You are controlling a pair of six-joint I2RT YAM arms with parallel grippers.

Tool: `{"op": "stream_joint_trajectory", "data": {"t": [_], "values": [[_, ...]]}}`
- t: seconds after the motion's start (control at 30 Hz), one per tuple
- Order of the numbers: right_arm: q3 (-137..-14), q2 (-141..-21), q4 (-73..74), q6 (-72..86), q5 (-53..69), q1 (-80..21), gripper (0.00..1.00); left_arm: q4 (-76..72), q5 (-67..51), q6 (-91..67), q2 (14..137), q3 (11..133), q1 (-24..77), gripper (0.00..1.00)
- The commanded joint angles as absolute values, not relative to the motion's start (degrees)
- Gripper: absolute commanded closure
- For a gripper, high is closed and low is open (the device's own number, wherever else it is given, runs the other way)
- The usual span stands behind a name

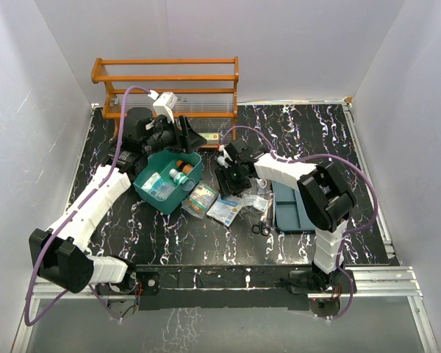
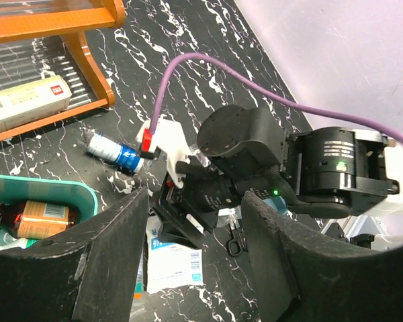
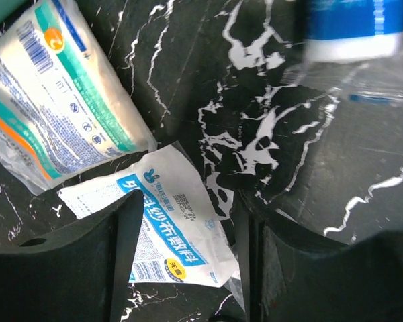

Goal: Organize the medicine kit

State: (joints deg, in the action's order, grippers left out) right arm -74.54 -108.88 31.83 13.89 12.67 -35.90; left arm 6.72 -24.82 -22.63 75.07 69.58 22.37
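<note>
Left gripper (image 2: 195, 268) hangs with its jaws apart and nothing between them, over at the far left of the table (image 1: 316, 132), high above the level of the medicine kit (image 1: 169, 182). Right gripper (image 3: 188, 265) is spread and empty too, hovering low over a white gauze packet with blue print (image 3: 168, 235) around the middle of the table. The kit is a teal-green plastic box with rounded corners, open on top and turned at an angle, sitting left of centre just on the near side of the orange rack (image 1: 165, 84). Inside it you can see a brown bottle with an orange label (image 2: 33, 218), a small white bottle (image 1: 178, 175) and some clear packets. Its darker insert tray (image 1: 298, 213) lies flat on the right side, well apart from the box and partly under the right arm. Between box and tray there's loose stuff on the table: a packet with teal and orange print (image 3: 60, 100), scissors (image 1: 262, 229), and a blue-and-white bottle (image 2: 117, 153) lying on its side near the rack's foot. A white carton (image 2: 27, 102) sits on the rack's bottom shelf.
</note>
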Motion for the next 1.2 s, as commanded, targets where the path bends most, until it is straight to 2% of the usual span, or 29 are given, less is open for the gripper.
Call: {"op": "stream_joint_trajectory", "data": {"t": [0.0, 0.1, 0.17, 0.37, 0.53, 0.7, 0.97, 1.17], "values": [[-76.6, -110.7, 34.1, 7.2, 20.5, -36.0, 0.48, 4.8, -26.4, -22.9, 73.1, 69.4, 22.6, 0.44], [-74.9, -110.3, 34.2, 5.7, 24.0, -36.0, 0.49, 4.5, -26.4, -23.0, 73.4, 69.4, 22.6, 0.44], [-74.0, -109.5, 33.4, 6.0, 23.5, -36.0, 0.53, 4.3, -26.4, -23.1, 73.6, 69.3, 22.6, 0.44], [-73.0, -107.5, 30.5, 10.0, 17.2, -36.0, 0.83, 4.9, -26.3, -23.3, 73.3, 68.8, 22.6, 0.43], [-71.2, -102.8, 27.0, 13.1, 14.9, -36.0, 0.97, 5.4, -25.3, -23.3, 72.6, 68.1, 22.6, 0.43], [-71.2, -95.4, 25.5, 15.6, 10.7, -36.0, 1.0, 4.8, -24.4, -24.9, 72.9, 68.6, 22.5, 0.4], [-73.4, -83.0, 18.7, 19.1, 0.3, -35.9, 1.0, 2.6, -24.3, -30.7, 75.0, 71.4, 22.5, 0.33], [-80.0, -80.5, 15.6, 21.8, -1.9, -35.9, 1.0, -0.6, -25.0, -34.1, 75.4, 72.7, 22.3, 0.22]]}}
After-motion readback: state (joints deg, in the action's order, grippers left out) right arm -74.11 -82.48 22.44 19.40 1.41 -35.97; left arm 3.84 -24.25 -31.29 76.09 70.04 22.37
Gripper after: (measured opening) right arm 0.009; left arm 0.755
